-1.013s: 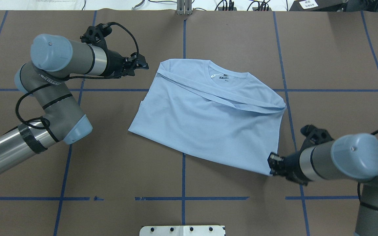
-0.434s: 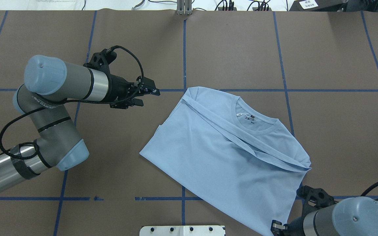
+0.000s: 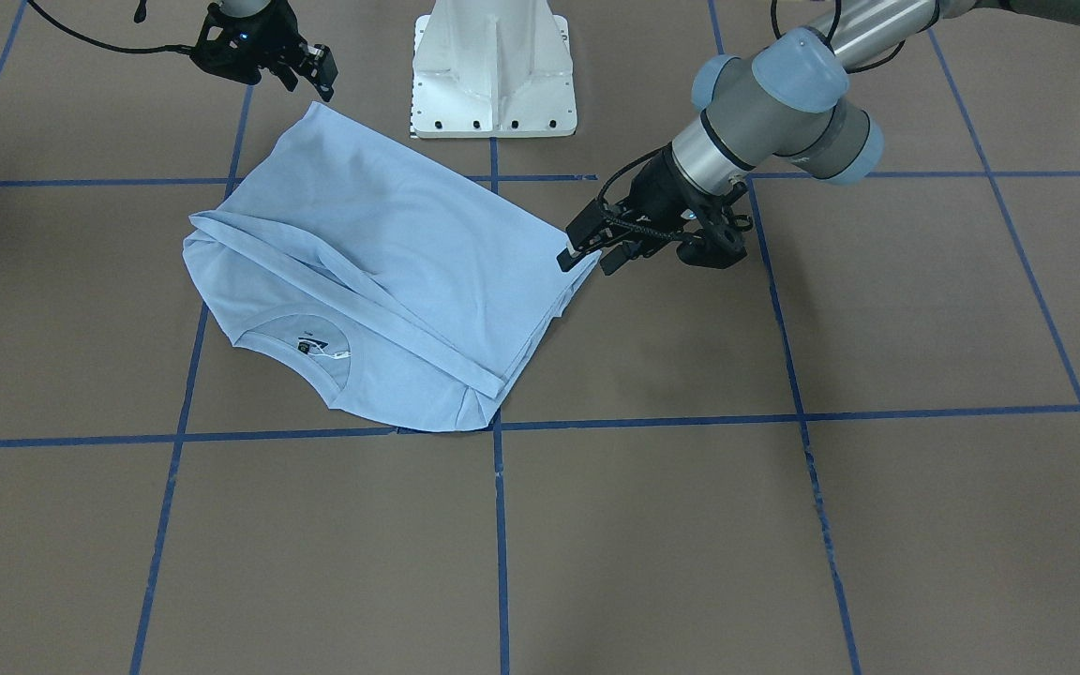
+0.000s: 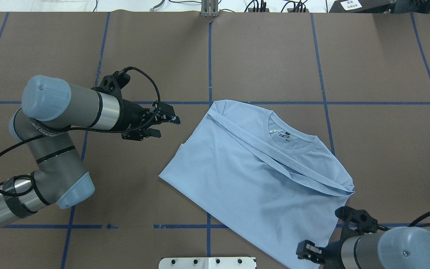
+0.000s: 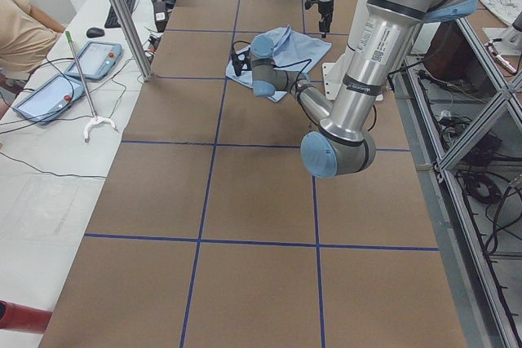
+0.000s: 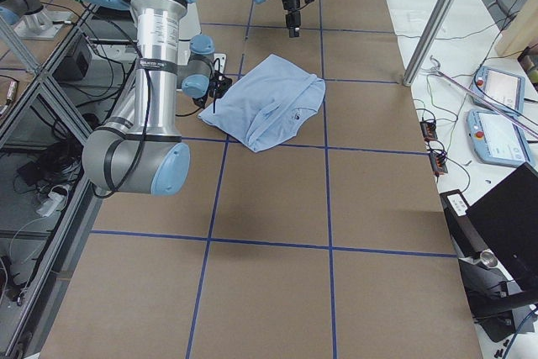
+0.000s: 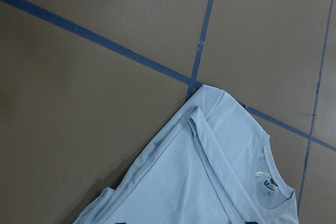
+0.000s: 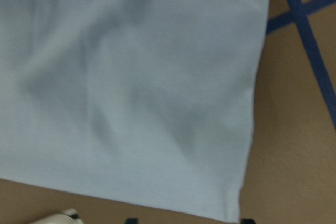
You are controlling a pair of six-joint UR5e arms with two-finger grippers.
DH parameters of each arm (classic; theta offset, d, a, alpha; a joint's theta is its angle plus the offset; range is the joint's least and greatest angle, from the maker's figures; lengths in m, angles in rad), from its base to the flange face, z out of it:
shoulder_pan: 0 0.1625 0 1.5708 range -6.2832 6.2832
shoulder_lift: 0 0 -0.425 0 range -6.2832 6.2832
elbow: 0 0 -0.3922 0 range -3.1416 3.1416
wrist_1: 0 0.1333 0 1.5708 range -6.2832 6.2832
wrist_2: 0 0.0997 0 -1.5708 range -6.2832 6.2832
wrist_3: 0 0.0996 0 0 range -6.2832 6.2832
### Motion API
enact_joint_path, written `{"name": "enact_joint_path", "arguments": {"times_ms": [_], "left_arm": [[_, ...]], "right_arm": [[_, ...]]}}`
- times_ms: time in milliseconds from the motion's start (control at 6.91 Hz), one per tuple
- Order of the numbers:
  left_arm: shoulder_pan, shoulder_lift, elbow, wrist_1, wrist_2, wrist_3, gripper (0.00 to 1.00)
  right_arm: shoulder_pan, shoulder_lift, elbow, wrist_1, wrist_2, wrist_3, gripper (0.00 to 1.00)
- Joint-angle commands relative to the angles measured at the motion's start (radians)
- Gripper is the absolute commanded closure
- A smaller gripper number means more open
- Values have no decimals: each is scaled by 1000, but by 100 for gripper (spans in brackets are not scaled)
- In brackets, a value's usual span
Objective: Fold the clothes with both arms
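Overhead exterior: right gripper, jaws spread and empty, hangs at the 5 o'clock hem corner of the T-shirt. T-shirt, dragged toward 5 o'clock within the last second, lies half-folded on the desk. Farther out, left gripper, jaws apart, has moved toward its 9 o'clock corner. Judgement: repositioning done; next fold grasp pending.

Silver-grey tubular arms, pale blue caps, black cables
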Motion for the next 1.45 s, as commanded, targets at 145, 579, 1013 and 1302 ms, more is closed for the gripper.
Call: {"name": "enact_joint_path", "arguments": {"times_ms": [145, 579, 1013, 1302], "left_arm": [[86, 40, -27, 149, 12, -196, 22], [157, 37, -26, 291, 73, -205, 24], [194, 30, -11, 296, 136, -203, 33], [200, 32, -12, 296, 139, -200, 41]], "right_arm": [[298, 205, -95, -7, -11, -9, 0], [463, 321, -235, 2, -17, -114, 0], [463, 325, -270, 6, -16, -136, 0], [465, 325, -275, 6, -16, -136, 0]]}}
